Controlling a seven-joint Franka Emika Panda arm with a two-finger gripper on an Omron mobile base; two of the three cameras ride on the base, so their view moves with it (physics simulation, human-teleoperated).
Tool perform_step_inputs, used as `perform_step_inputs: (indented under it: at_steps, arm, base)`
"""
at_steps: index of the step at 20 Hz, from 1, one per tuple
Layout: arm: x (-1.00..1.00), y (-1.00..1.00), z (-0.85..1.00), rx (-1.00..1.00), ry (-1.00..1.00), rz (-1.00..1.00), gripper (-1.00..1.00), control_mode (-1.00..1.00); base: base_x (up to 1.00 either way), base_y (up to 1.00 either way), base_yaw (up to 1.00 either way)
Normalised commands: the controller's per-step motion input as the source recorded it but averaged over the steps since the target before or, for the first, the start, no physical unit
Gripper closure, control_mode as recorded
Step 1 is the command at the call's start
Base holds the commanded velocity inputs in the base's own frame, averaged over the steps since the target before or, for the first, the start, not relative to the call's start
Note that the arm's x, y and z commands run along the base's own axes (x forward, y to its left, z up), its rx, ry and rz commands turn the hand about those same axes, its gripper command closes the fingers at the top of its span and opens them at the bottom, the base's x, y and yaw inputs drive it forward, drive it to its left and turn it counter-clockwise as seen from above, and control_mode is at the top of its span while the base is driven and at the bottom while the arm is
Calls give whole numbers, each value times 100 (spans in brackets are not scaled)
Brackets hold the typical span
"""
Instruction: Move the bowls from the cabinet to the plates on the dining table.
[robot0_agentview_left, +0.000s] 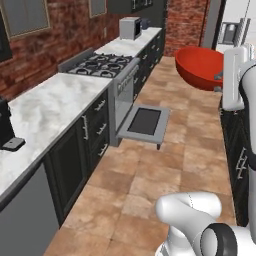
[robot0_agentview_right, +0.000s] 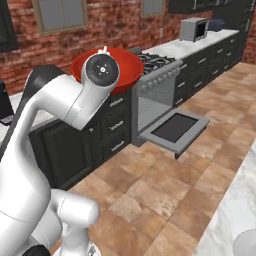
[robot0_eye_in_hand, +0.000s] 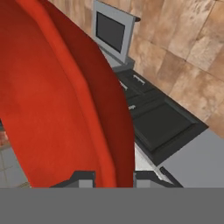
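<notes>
Nearest the lens in the hand view, the red bowl (robot0_eye_in_hand: 57, 100) covered the left and centre of the frame, its rim pinched between the two dark tips of the pincer (robot0_eye_in_hand: 114, 178) at the bottom edge; I judged that rim grip let the arm carry it tilted and clear of the floor. In the left base view the bowl hung at the upper right, above the tiled floor (robot0_agentview_left: 150, 165), with the open oven door (robot0_agentview_left: 145, 122) at centre. In the right base view it sat upper left behind the wrist, which hid much of it. At the lower right corner a pale plate (robot0_agentview_right: 246, 244) on the marble desk (robot0_agentview_right: 225, 215) was cut off by the frame.
</notes>
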Motion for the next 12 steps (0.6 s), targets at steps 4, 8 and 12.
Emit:
perform_step_inputs:
  at_steps: [4,8,12]
  arm:
    - [0,0,0,0,0,0,100,100]
    - [0,0,0,0,0,0,100,100]
    - [0,0,0,0,0,0,100,100]
  base:
    - [0,0,-25]
    - [0,0,-25]
    - [0,0,-25]
